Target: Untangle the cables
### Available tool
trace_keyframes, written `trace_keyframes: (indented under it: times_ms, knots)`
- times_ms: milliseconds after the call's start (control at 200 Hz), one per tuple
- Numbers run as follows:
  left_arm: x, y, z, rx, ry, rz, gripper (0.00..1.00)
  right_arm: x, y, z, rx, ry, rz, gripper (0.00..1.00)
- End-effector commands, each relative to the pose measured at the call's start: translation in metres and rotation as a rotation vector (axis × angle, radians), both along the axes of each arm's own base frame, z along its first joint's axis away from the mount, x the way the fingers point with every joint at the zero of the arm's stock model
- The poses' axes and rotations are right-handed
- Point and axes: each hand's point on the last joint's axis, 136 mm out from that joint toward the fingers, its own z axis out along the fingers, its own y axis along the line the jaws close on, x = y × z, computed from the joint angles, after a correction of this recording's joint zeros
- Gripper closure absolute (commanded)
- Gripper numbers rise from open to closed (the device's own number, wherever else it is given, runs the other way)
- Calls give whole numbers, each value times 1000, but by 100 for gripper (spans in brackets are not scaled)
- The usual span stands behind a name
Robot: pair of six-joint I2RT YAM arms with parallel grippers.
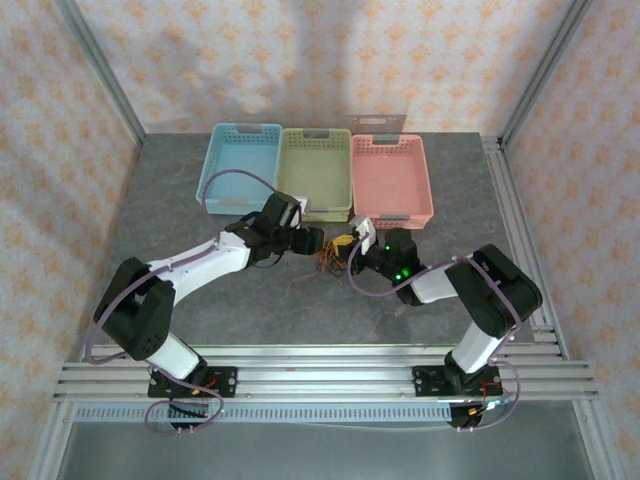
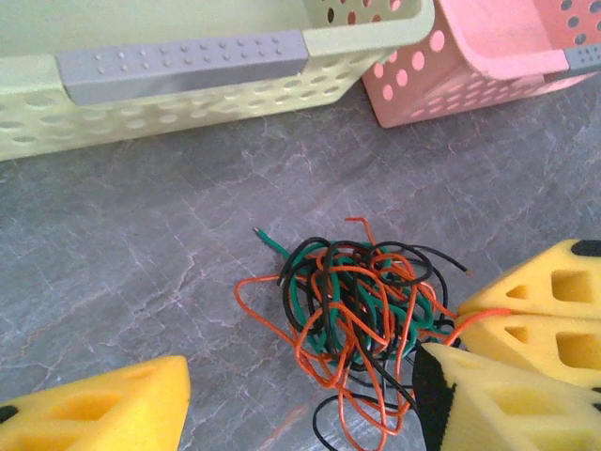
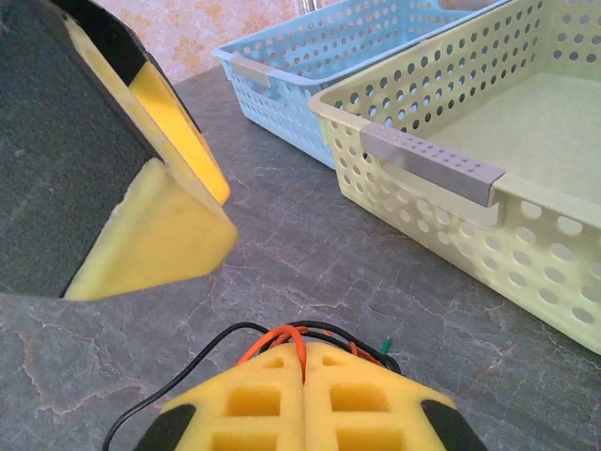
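Right pincer (image 3: 305,399): you had it closed, pads pressed flat together, with one orange strand of the cables (image 2: 357,310) nipped in the seam at the tips. A black strand trailed off toward the lower left of the right wrist view.

Left pincer (image 2: 300,404): open, jaws standing apart, nothing clamped. It straddled the near side of the clump. The finger at the lower right of its own view touched the clump's edge; the one at the lower left stood well clear.

Cables: one loose ball of orange, black and green wire, hanging off the bench (image 2: 141,263) from the right pincer's tips. It sat between the two pincers, mid-frame in the top view, just in front of the baskets.

Handling, by my reading:
- The wire looked very light, thin and floppy, with a springy curl.
- A pull on any one strand would likely drag the whole ball unless your other pincer pinned it.
- Wire this thin could slide out of foam pads, so you wanted it seated deep, not at the tips.
- Best holds: the green end poking out at the ball's upper left, or the orange loop bulging at its left. Both lay apart from the knot.

Beyond, in the upper part of the wrist views: green basket (image 2: 188,85), pink basket (image 2: 470,66), blue basket (image 3: 376,56).
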Motion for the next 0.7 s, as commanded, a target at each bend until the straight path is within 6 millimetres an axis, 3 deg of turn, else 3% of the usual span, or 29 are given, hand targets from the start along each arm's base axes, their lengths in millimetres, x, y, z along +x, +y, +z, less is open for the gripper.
trace_keyframes:
  times_ms: [0,290,696]
  knots:
    - [-2,-6,1,20,26,-39,36,7,2,13,27,-30,-10,100]
    - [-11,-20,-13,67,105,-100,40,7,3,12,23,-23,-9,100]
    - [-13,-25,-24,93,163,-123,56,8,3,11,23,-21,-11,100]
